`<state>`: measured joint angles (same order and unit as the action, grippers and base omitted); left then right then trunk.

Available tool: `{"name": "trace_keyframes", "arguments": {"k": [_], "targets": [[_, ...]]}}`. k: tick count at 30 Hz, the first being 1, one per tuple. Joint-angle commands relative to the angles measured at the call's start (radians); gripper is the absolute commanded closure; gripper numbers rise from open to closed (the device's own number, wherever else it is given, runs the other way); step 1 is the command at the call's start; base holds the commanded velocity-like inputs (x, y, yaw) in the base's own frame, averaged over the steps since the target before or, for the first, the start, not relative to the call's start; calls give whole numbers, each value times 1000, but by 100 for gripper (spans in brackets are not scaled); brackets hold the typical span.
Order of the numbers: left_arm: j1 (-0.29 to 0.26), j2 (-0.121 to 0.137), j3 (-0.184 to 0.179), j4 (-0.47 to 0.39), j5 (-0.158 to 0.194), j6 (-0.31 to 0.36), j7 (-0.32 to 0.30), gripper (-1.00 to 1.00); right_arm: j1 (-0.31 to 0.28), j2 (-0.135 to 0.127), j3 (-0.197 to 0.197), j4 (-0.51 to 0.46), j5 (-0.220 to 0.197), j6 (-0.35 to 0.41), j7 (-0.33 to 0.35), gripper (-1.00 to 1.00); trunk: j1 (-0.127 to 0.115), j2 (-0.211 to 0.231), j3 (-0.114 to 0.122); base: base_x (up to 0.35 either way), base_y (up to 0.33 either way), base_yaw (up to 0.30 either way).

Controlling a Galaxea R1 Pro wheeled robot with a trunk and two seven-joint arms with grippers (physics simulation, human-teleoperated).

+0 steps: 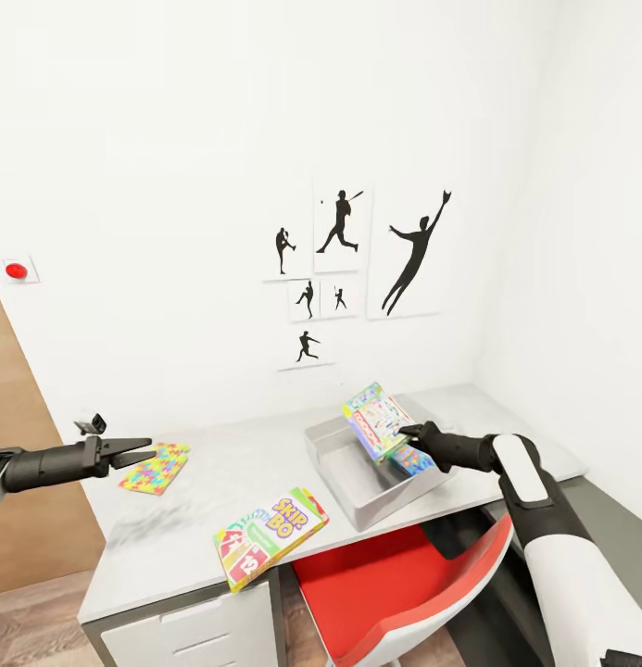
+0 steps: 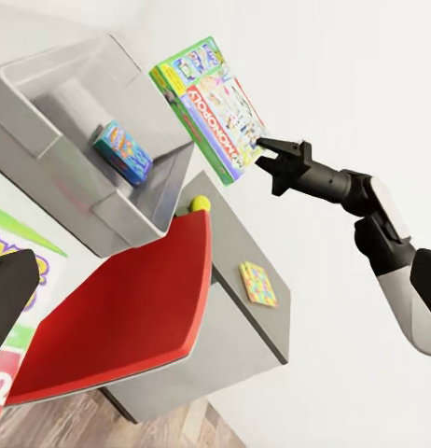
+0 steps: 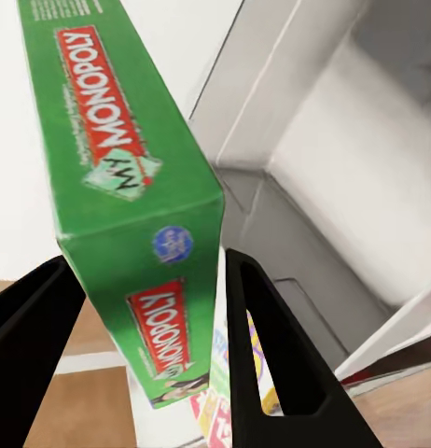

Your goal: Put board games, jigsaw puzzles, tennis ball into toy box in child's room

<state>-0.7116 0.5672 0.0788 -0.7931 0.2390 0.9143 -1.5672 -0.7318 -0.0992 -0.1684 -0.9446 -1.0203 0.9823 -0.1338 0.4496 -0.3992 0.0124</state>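
My right gripper is shut on a green Monopoly board game, held tilted over the light grey toy box on the table. In the right wrist view the box's edge sits between the fingers. A smaller blue game box lies inside the toy box. A Skip-Bo game lies near the table's front edge. My left gripper hovers open just beside a jigsaw puzzle. A tennis ball and another jigsaw puzzle rest on a grey surface past the chair.
A red and white chair is pushed under the table in front of the toy box. The white wall with black silhouette pictures stands right behind the table. A brown door is at the left.
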Motion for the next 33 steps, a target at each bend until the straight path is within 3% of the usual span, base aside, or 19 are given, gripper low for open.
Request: {"name": "trace_keyframes", "arguments": {"k": [1,9,15,22,26,29,33], "targets": [[0,-1,-1,0,0,11,-4,-100,-2,1,0,2,-11,2,-11,100,0,-1,0,0,0,0],[0,-6,0,0,-2,13,-4,-100,-6,4,11,6,-11,1,-13,100,0,-1,0,68,-75,0],[0,-15,-1,0,-3,14,-4,-100,-6,4,76,7,-7,-7,-13,100,0,-1,0,99,-111,0],[0,-19,1,0,-4,15,-4,-100,-6,6,93,10,-7,-11,-17,100,0,-1,0,9,-88,0],[0,-19,1,0,-4,14,-4,-100,-6,18,115,14,-9,-11,-91,100,0,-1,0,1,-25,0],[0,-20,1,0,-4,14,-4,-100,-6,51,123,25,-14,-9,-195,100,0,-1,0,0,-6,0],[0,-20,2,0,-4,13,-4,-100,-7,78,125,29,-16,-8,-240,100,0,-1,0,0,-1,0]]}}
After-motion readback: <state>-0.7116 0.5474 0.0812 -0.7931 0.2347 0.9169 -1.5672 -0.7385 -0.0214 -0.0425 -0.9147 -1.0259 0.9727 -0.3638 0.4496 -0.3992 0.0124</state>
